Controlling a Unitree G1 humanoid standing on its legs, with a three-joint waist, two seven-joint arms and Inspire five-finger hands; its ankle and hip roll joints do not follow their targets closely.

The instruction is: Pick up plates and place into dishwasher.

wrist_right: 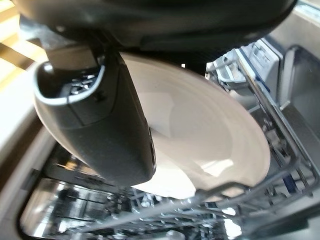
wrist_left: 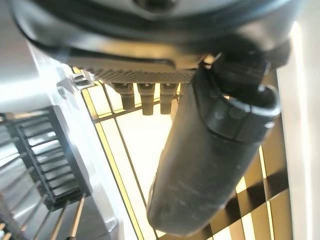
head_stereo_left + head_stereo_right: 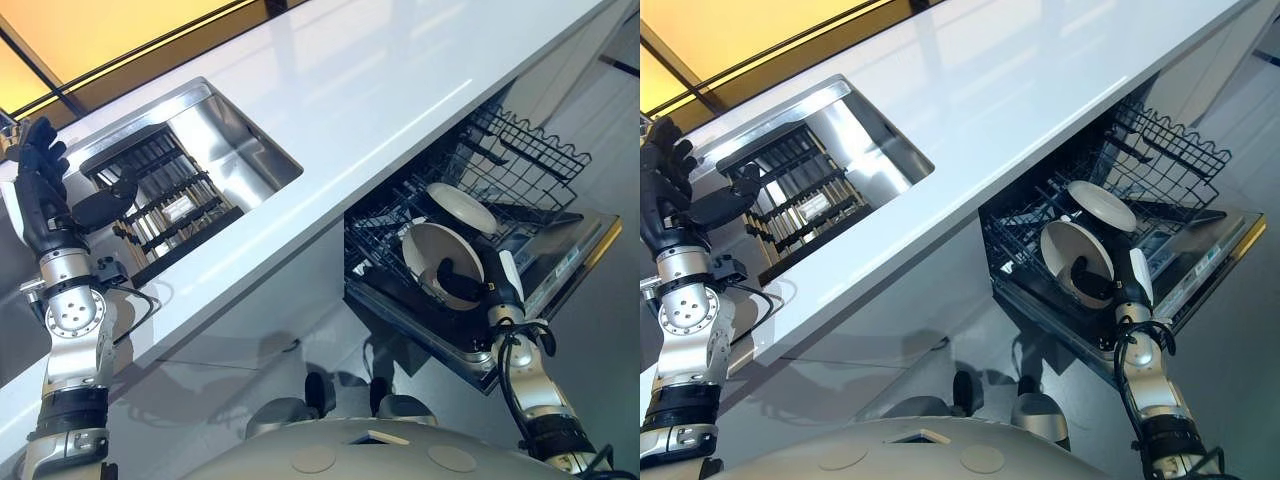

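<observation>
1. Plate (image 3: 436, 258), white, stands on edge in the lower dishwasher rack (image 3: 390, 250), tilted, its hollow face toward the robot.
2. Right hand (image 3: 468, 280) is on that plate: thumb lies across the hollow face, fingers go behind the rim. The right wrist view shows the thumb pressed on the white surface, so the hand has the plate pinched.
3. Second white plate (image 3: 462, 206) sits just behind the first, leaning flatter across the rack wires, apart from the hand.
4. Rack is pulled out over the open dishwasher door (image 3: 560, 262), below the edge of the white countertop (image 3: 360, 90).
5. Left hand (image 3: 40, 190) is raised at the far left, by the steel sink (image 3: 235, 140), fingers straight and spread, holding nothing.
6. Dark slotted drainer rack (image 3: 160, 200) lies in the sink, just beside the left hand's thumb; whether they touch I cannot tell.
</observation>
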